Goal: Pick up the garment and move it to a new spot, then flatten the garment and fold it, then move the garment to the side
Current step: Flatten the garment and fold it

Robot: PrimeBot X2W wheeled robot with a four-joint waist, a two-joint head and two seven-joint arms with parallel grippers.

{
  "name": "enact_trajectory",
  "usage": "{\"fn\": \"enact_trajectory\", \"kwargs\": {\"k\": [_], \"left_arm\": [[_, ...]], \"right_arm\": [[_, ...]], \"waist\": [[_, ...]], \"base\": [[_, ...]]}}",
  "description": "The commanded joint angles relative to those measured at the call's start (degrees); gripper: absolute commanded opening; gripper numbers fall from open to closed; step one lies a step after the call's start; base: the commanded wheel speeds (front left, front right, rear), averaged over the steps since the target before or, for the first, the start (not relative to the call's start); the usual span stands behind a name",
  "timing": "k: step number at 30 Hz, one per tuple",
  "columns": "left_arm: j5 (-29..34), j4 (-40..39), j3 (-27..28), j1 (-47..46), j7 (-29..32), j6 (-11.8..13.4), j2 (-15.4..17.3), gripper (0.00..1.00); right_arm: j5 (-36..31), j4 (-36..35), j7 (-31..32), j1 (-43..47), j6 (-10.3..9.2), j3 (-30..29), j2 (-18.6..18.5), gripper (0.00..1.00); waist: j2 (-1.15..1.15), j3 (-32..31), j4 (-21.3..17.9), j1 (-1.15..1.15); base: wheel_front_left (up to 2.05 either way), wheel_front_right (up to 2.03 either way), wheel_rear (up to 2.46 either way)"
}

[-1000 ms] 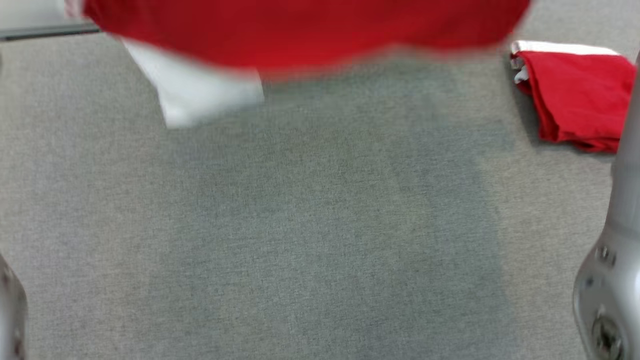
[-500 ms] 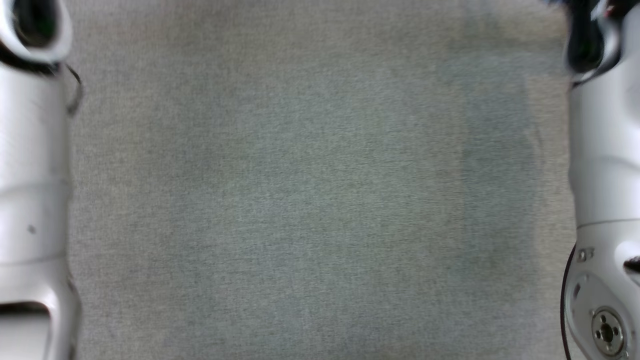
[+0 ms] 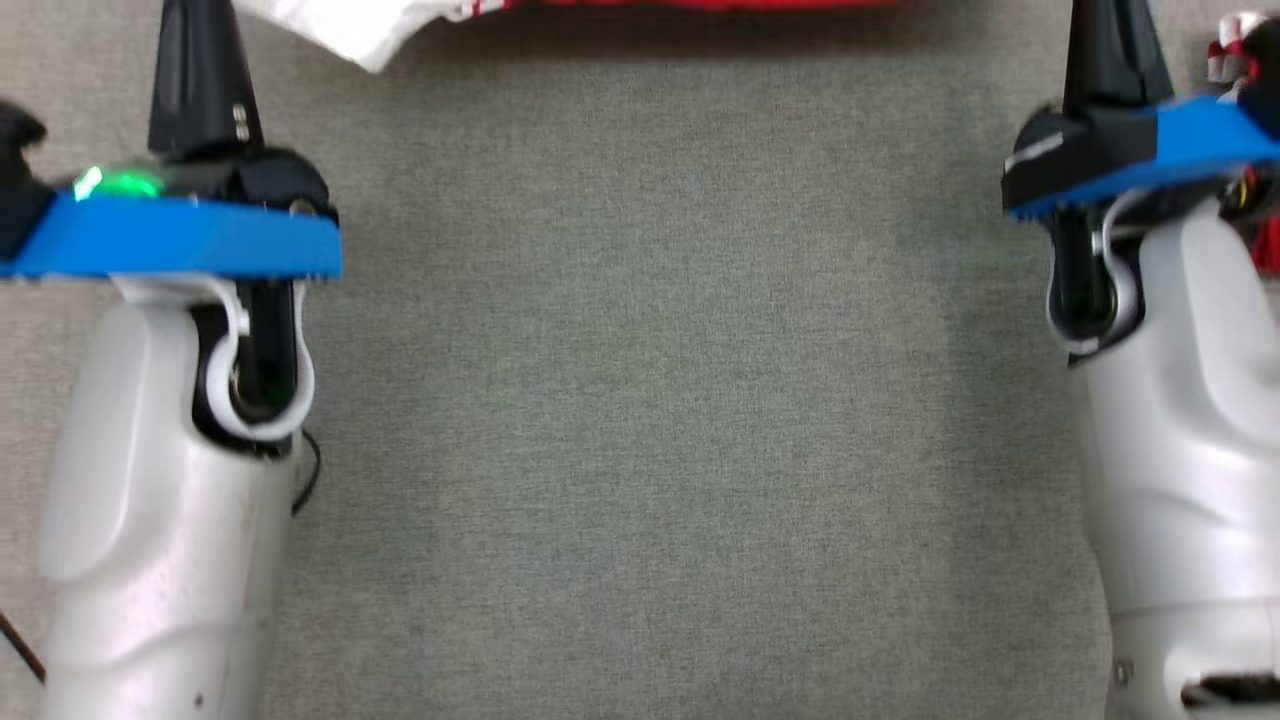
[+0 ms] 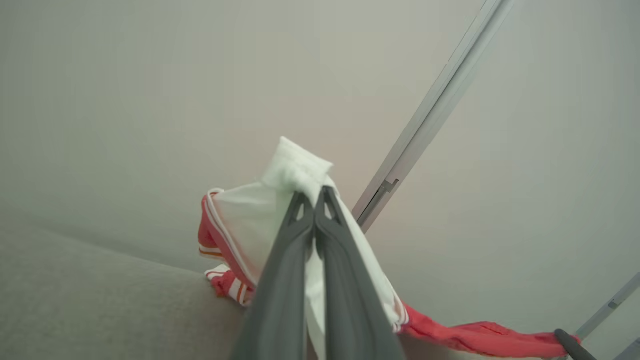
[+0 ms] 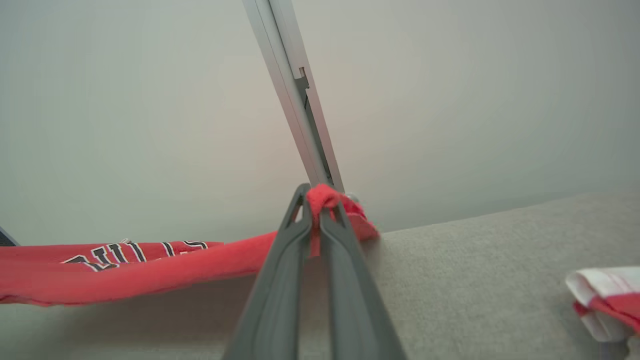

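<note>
The garment [image 5: 125,272], a light, limp red-and-white jersey, hangs stretched above the grey surface [image 3: 640,400] between the left gripper [image 4: 314,194] and right gripper [image 5: 316,199], each clamped on a bunched edge; opposite edges appear the soundest holds against sagging.

Red and white garment [image 5: 125,272] hanging stretched above the grey table [image 5: 475,260].
It is spanning sideways as a slightly sagging band over the table's far part, with black-and-white lettering showing on the red cloth. The left gripper [image 4: 315,200] is pinching its white, red-trimmed sleeve end and the right gripper [image 5: 315,197] is pinching a bunched red corner, both ends above the table.
</note>
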Motion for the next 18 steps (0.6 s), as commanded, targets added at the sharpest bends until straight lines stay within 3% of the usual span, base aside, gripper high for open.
{"fn": "enact_trajectory", "kwargs": {"k": [1, 11, 18], "left_arm": [[-0.3, -1.4, 0.7, 1.9, -0.5, -0.3, -0.2, 0.00], [-0.4, -15.8, 2.8, 24.9, -1.2, 1.0, -2.8, 0.00], [1.4, -25.2, 1.2, 40.1, -0.4, 3.3, -2.3, 0.00]], "right_arm": [[0.6, -2.0, -0.3, 2.7, 0.00, -0.1, -0.2, 0.00], [7.2, -19.7, -0.3, 25.7, 0.00, 1.3, -0.2, 0.00], [10.8, -28.5, 1.1, 40.5, 0.00, 2.1, -0.2, 0.00]], "waist": [[0.00, -1.1, -0.3, 0.00], [0.00, -10.9, -0.9, 0.00], [0.00, -18.8, -0.7, 0.00]], "base": [[0.00, 0.00, 0.00], [0.00, 0.00, 0.00], [0.00, 0.00, 0.00]]}}
